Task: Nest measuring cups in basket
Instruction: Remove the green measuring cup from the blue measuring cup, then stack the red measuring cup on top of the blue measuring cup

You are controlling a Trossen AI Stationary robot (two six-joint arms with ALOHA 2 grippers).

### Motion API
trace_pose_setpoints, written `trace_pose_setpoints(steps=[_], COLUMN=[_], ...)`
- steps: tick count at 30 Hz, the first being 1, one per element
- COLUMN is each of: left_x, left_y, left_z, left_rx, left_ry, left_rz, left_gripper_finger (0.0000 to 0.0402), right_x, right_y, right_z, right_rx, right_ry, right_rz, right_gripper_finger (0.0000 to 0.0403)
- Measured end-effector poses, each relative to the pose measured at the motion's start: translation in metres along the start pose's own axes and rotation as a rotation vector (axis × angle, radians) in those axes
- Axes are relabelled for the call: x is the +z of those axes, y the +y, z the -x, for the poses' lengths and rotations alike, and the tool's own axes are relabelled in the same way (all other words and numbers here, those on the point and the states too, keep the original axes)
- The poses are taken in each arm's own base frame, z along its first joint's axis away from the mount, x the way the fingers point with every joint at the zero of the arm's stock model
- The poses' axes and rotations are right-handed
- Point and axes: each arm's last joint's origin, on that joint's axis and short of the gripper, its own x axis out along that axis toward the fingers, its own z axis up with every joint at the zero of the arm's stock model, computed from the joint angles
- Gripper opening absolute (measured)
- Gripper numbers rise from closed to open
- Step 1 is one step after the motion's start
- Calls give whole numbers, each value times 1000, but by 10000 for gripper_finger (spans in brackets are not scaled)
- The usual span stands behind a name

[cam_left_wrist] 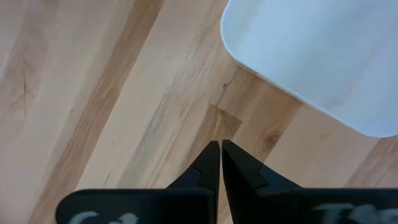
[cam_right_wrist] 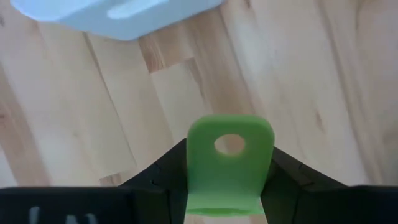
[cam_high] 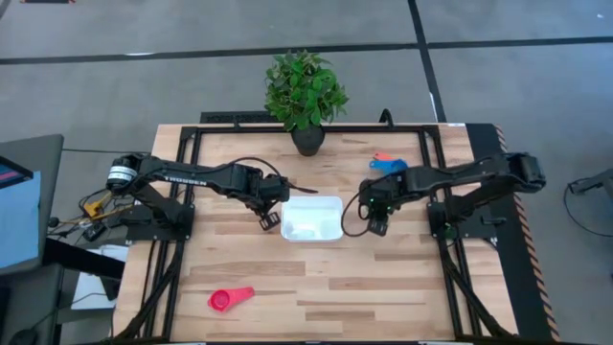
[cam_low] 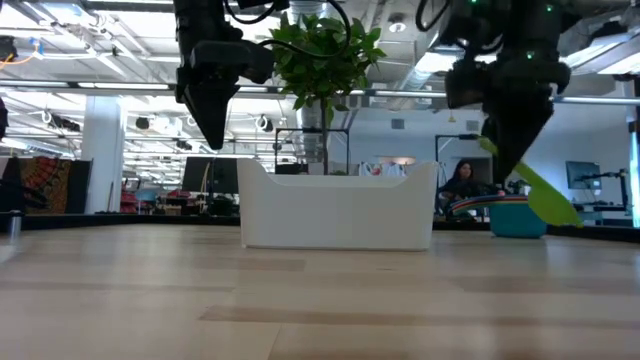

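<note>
**Right arm's got the green cup, basket sits between both arms**

The white basket [cam_high: 312, 218] sits on the wooden desk [cam_high: 383, 287] about mid-desk, with both arms parked either side of it.

The right gripper [cam_high: 376, 226] hangs just beside the basket's right end, not touching it. Its fingers [cam_right_wrist: 292, 174] are clamped on the green measuring cup [cam_right_wrist: 229, 163]. In the right wrist view the flat green handle with its hanging hole is pinched between the two dark fingers and pokes out past them. In the low view the green cup [cam_low: 540, 195] dangles below the right gripper at a tilt, clear of the desk as far as I can see, off to the side of the basket [cam_low: 338, 205].

The left gripper [cam_high: 267, 221] hovers just off the basket's left end. Its fingers [cam_left_wrist: 208, 165] are pressed together with only a hairline seam between them, nothing in them, pointing down at bare wood near the basket's rounded corner [cam_left_wrist: 323, 56].

Other cups: a red measuring cup [cam_high: 230, 299] lies alone toward the near left of the desk, well apart from the basket. A blue cup [cam_high: 388, 165] and another red one [cam_high: 382, 157] sit together behind the right arm, partly hidden by it. A potted plant [cam_high: 306, 96] stands at the far edge behind the basket.
</note>
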Motion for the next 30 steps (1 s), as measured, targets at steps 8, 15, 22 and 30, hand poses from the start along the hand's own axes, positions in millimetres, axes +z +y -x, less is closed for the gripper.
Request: trace_pose_setpoints(steps=[8,15,22,30], left_x=[-3,-18,-46,-89], left_y=[-5,-22,-41,-65], left_z=[1,6,-2,-7], left_rx=[-21,-70,-123,-216], left_ry=[11,77,177,354], left_rz=[15,-28,-54,-75], left_gripper_finger=[7,34,57,57], right_x=[-2,1,2,4], right_y=[3,4,2,3], right_z=[-19,-21,-21,-4], right_rx=[-25,-22,-19,18], right_ry=[56,35,25,-69], right_rz=[-102,-174,-180,-211], right_gripper_finger=[178,228,278,284])
